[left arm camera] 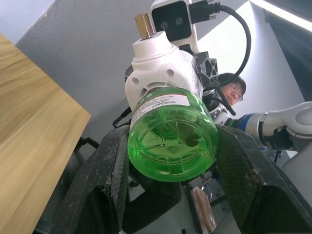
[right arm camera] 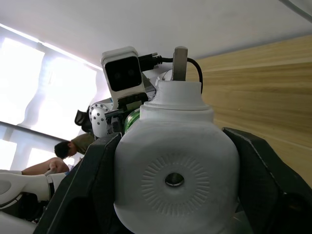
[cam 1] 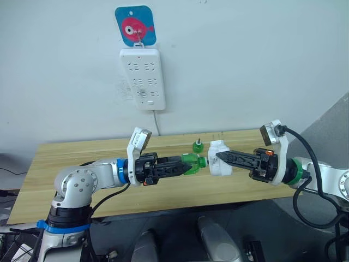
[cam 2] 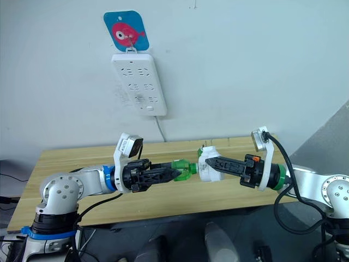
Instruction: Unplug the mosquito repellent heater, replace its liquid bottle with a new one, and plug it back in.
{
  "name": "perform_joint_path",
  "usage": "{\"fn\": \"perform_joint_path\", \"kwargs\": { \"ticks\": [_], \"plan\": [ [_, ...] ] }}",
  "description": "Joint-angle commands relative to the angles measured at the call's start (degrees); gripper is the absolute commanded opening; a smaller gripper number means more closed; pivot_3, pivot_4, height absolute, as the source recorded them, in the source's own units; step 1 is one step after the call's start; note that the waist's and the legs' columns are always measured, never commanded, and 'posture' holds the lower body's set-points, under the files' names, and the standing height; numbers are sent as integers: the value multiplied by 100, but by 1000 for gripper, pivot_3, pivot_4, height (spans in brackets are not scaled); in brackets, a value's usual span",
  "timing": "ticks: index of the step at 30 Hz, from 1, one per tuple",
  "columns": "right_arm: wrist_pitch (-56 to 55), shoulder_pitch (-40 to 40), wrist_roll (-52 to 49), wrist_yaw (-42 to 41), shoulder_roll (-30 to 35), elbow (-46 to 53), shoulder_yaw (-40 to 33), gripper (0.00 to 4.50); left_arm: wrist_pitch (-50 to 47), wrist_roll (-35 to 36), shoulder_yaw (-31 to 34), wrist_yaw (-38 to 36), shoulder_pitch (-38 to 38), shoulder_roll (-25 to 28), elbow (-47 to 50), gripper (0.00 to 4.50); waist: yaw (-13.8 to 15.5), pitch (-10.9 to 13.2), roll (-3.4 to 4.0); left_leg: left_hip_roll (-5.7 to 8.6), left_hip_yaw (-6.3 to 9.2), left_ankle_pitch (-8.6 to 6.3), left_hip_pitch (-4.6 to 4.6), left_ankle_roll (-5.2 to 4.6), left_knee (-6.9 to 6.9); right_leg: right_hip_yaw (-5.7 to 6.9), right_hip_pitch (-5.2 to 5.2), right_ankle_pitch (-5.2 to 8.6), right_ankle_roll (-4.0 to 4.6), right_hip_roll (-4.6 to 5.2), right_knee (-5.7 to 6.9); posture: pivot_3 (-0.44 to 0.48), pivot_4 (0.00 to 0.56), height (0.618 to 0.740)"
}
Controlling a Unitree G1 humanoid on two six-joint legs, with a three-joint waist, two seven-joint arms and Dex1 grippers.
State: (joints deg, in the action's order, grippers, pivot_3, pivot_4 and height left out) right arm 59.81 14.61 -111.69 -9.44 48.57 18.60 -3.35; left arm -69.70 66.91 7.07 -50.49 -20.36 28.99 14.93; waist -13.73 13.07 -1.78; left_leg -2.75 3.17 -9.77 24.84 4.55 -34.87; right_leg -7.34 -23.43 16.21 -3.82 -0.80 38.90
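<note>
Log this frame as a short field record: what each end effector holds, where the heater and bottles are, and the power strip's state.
left end effector: shut on green bottle
right end effector: shut on heater
heater and bottle: bottle neck just outside heater, held above wooden table
second green bottle: standing on table behind them
power strip: on wall, nothing plugged in
task stage: heater unplugged, bottle swap under way

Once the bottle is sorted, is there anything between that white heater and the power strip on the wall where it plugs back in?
Nothing visible does. The right gripper holds the mosquito repellent heater over the table, close to the green bottle in the left gripper. The wall below the power strip carries just its cord.
</note>
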Motion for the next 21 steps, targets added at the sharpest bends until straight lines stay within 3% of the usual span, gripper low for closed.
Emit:
{"fn": "perform_joint_path", "kwargs": {
  "ticks": [1,21],
  "plan": [
    [152,-27,-131,-136,14,187,111,2940,130,324,-68,-115,-121,-148,270,2293,1,0,-1,0,0,0,0,0,0,0,0,0,0,0,0,-262,212,733],
    [-20,210,-131,56,-534,446,314,2940,1110,-708,-861,-483,117,-341,666,2292,94,4,-6,0,-2,0,0,0,0,-3,-1,0,0,0,-1,-255,212,733]
  ]
}}
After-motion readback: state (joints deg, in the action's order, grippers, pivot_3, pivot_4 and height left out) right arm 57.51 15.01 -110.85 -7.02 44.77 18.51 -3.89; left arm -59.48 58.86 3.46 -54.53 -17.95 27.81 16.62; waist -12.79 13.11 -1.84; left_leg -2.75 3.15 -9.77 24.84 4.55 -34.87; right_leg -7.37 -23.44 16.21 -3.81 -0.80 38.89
